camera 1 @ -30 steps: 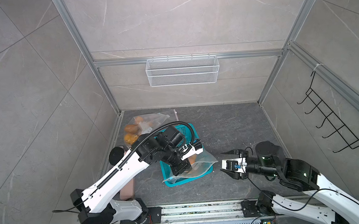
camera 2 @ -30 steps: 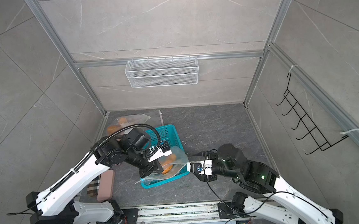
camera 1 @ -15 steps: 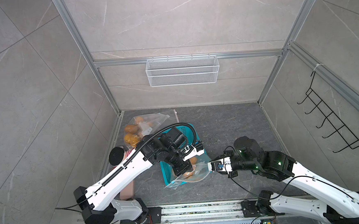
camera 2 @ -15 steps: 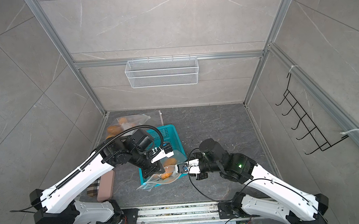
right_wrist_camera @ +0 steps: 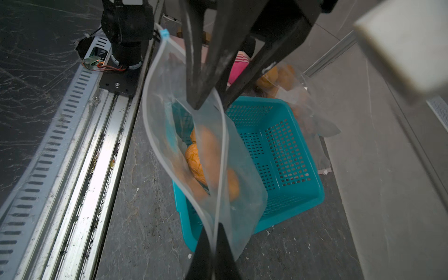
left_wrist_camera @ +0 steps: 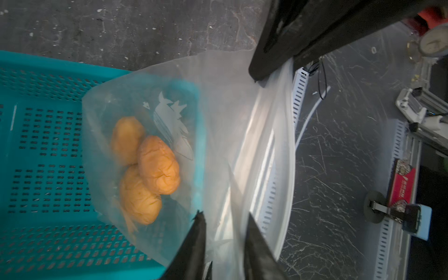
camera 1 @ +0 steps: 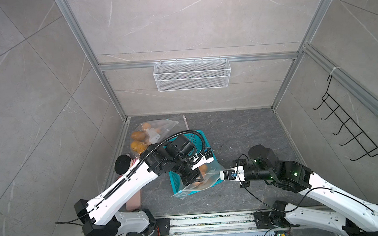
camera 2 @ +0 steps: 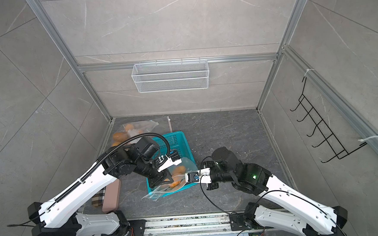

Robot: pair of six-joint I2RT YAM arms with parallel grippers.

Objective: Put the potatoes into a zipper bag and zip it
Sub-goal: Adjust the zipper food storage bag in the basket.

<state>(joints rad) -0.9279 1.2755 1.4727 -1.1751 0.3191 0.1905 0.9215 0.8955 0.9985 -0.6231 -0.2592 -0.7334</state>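
A clear zipper bag (camera 1: 212, 177) hangs over the front of a teal basket (camera 1: 199, 137), its mouth gaping wide. Three orange-yellow potatoes (left_wrist_camera: 157, 164) lie inside it, also seen in the right wrist view (right_wrist_camera: 194, 157). My left gripper (left_wrist_camera: 224, 214) is open, its fingers (right_wrist_camera: 196, 97) straddling one side of the bag's rim with loose plastic between them. My right gripper (right_wrist_camera: 213, 226) is shut on the rim at the bag's right end (camera 2: 186, 177). The blue slider (right_wrist_camera: 164, 32) sits at the rim's far end.
A second clear bag (camera 1: 149, 134) with several potatoes lies at the back left. A pink case (camera 2: 111, 197) and a black round object (camera 1: 122, 166) lie left of the basket. A wire shelf (camera 1: 192, 78) hangs on the back wall, a hook rack (camera 1: 350, 131) on the right wall.
My right arm swung left to the bag and its jaws shut on the rim. My left gripper, which was shut on the bag, has opened.
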